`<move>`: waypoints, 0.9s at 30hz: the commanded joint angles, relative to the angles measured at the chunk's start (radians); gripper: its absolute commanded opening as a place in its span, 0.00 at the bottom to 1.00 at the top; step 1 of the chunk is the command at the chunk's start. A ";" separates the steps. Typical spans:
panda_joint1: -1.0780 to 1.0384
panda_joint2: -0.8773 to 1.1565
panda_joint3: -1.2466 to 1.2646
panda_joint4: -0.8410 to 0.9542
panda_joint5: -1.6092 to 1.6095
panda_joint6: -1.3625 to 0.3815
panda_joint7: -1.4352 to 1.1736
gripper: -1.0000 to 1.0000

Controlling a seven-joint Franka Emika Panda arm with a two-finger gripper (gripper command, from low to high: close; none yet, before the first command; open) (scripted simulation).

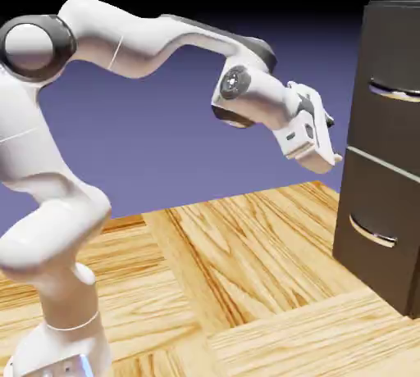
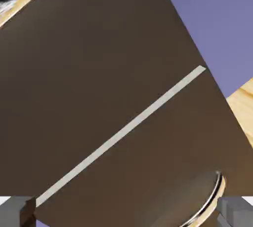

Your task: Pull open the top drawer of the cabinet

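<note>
The cabinet (image 1: pixel 379 154) stands at the exterior view's right, its top drawer (image 1: pixel 390 93) closed above the pale dividing strip (image 1: pixel 384 164), with the curved silver handle (image 1: pixel 395 90) on its front. Just beside the cabinet's front, near the strip's height and lower than that handle, the gripper (image 1: pixel 337 159) hangs tilted downward, fingers spread wide, holding nothing.

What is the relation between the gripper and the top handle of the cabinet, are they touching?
Apart. The exterior view shows it: the gripper is lower than the top handle, with a visible gap between them.
</note>
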 commanded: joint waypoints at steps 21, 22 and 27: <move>-0.471 0.145 0.443 0.306 0.913 -0.057 -0.364 0.50; -0.494 0.152 0.464 0.320 0.957 -0.060 -0.381 0.50; -0.606 0.187 0.569 0.393 1.174 -0.073 -0.468 0.50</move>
